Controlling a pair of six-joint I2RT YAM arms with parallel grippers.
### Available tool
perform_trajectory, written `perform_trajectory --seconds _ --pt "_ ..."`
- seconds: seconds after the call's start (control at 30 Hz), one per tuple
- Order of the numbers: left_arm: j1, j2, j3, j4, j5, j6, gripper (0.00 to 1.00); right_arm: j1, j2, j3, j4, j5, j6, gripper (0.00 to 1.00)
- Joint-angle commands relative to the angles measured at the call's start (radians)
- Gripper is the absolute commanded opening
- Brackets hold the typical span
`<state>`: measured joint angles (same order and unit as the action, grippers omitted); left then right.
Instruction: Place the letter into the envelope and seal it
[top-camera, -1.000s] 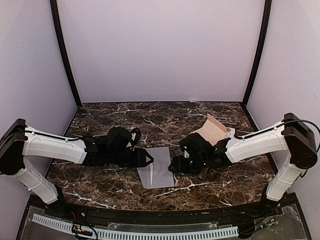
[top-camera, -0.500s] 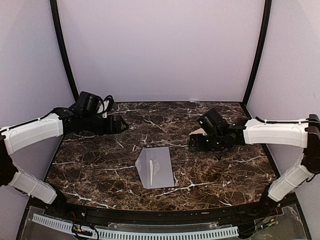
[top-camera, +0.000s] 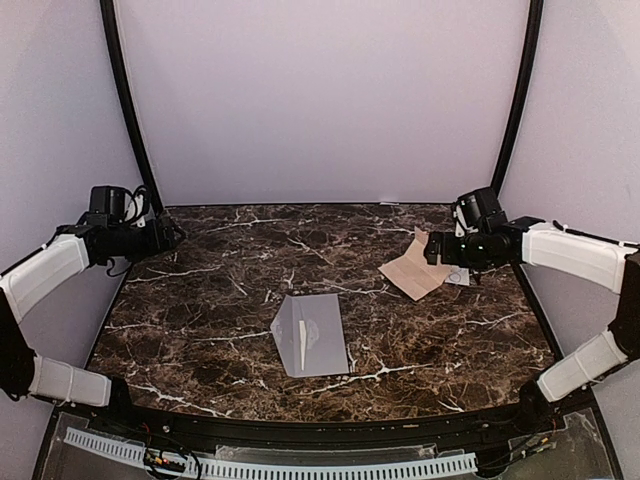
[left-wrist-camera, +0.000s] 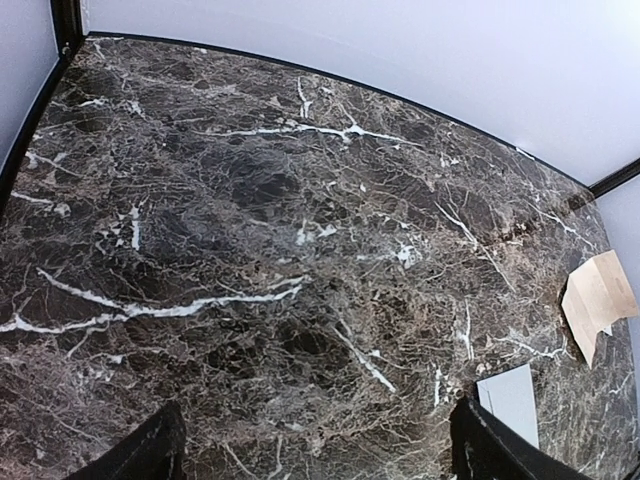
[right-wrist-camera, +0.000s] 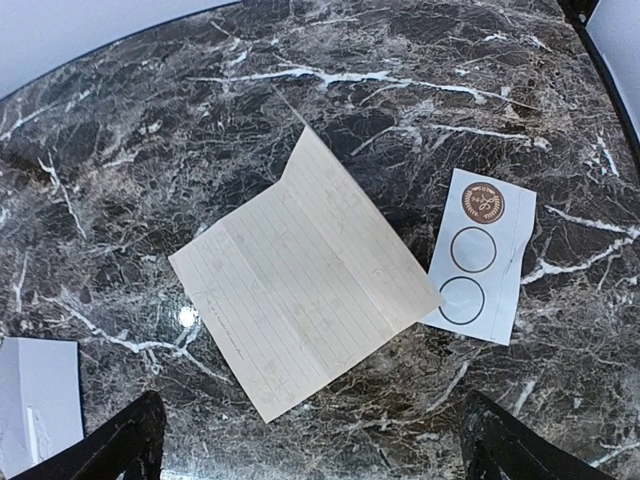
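Observation:
The grey-lavender envelope (top-camera: 318, 335) lies flat at the table's front centre, with a pale crease near its left end; a corner shows in the left wrist view (left-wrist-camera: 510, 398) and an edge in the right wrist view (right-wrist-camera: 35, 400). The tan lined letter (top-camera: 412, 270) lies unfolded at the right, also in the right wrist view (right-wrist-camera: 300, 290) and the left wrist view (left-wrist-camera: 597, 300). My left gripper (top-camera: 172, 236) is raised at the far left, open and empty (left-wrist-camera: 315, 462). My right gripper (top-camera: 433, 250) hovers above the letter, open and empty (right-wrist-camera: 310, 455).
A small white sticker sheet (right-wrist-camera: 480, 255) with three circles, one a brown seal, lies just right of the letter, its edge tucked under it (top-camera: 456, 275). Lavender walls with black corner posts enclose the dark marble table (top-camera: 220, 300).
Both arms have pulled up and outward from the envelope: the left to the far left wall, the right back over the letter. The envelope and letter have stayed put.

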<state>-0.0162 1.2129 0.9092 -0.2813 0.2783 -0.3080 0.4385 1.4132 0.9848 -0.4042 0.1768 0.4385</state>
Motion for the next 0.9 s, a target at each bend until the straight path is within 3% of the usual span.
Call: perform_trajectory --seconds 0.0,0.17,0.6,0.77,0.87 --pt "0.009 -0.066 -0.033 0.012 -0.066 0.058 0.91 -0.121 -0.063 -0.088 0.166 -0.195 -0.095 0.99" --pt "0.013 -0.091 -0.053 0.027 -0.096 0.070 0.91 -0.260 -0.048 -0.129 0.247 -0.271 -0.147 0.99" --pt "0.013 -0.070 -0.056 0.043 -0.127 0.056 0.91 -0.471 0.056 -0.137 0.390 -0.406 -0.152 0.99" --pt "0.013 -0.068 -0.054 0.040 -0.135 0.069 0.91 -0.480 0.096 -0.120 0.400 -0.386 -0.162 0.97" --pt "0.013 -0.067 -0.057 0.037 -0.152 0.090 0.91 -0.479 0.110 -0.124 0.413 -0.499 -0.160 0.92"
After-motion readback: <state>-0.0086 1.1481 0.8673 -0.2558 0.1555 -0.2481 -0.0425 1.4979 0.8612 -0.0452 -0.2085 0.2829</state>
